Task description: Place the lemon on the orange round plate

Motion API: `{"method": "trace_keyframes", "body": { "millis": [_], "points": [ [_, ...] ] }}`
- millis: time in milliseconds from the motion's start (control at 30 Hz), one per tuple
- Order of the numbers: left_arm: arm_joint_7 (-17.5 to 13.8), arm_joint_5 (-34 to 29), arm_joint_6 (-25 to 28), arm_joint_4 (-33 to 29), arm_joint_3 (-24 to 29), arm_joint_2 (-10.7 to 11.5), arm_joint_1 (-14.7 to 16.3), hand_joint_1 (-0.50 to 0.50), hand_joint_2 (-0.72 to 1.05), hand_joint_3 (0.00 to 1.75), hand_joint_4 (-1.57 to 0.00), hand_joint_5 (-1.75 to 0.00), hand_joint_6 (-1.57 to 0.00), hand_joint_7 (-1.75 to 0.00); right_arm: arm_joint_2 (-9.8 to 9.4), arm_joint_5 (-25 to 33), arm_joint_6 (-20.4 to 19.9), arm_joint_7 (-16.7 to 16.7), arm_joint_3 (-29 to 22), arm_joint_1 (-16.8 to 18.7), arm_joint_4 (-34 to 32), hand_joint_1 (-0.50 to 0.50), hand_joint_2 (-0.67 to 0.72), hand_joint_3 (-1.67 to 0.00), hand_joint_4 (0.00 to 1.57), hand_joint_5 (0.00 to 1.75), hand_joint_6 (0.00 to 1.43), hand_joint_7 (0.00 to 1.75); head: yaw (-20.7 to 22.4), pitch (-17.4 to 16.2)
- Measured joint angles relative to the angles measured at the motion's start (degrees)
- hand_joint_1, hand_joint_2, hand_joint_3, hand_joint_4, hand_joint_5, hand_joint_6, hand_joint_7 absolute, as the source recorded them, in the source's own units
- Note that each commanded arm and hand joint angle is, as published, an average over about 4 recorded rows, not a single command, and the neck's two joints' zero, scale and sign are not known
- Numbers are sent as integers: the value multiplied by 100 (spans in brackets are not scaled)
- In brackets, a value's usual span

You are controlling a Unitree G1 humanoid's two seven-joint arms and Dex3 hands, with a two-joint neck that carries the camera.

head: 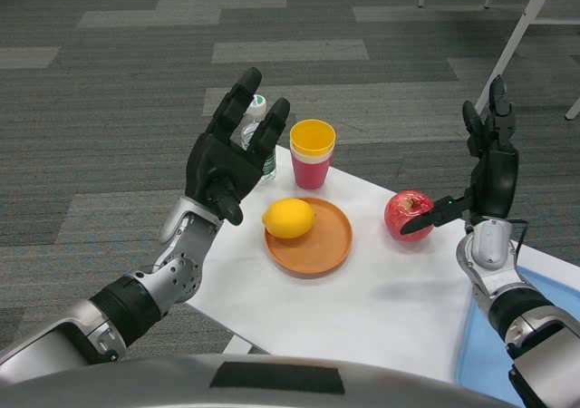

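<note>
A yellow lemon lies on the left part of the orange round plate, near the middle of the white table. My left hand is raised just left of the lemon, fingers spread and pointing up, holding nothing. My right hand is lifted at the right side, fingers apart and upright, its thumb reaching toward a red apple without gripping it.
A stack of cups, yellow on top and red below, stands behind the plate. A clear bottle with a green label is partly hidden behind my left hand. A blue surface lies at the table's right edge. White table legs stand on the carpet.
</note>
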Motion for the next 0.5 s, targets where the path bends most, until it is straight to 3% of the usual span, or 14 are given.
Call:
{"method": "trace_keyframes", "body": {
  "millis": [500],
  "points": [
    [1,166,0,150,139,-75,4,50,-28,9,0,0,0,-28,0,-1,0,0,1,0,0,-25,72,0,71,0,0,0,-103,103]
  ]
}}
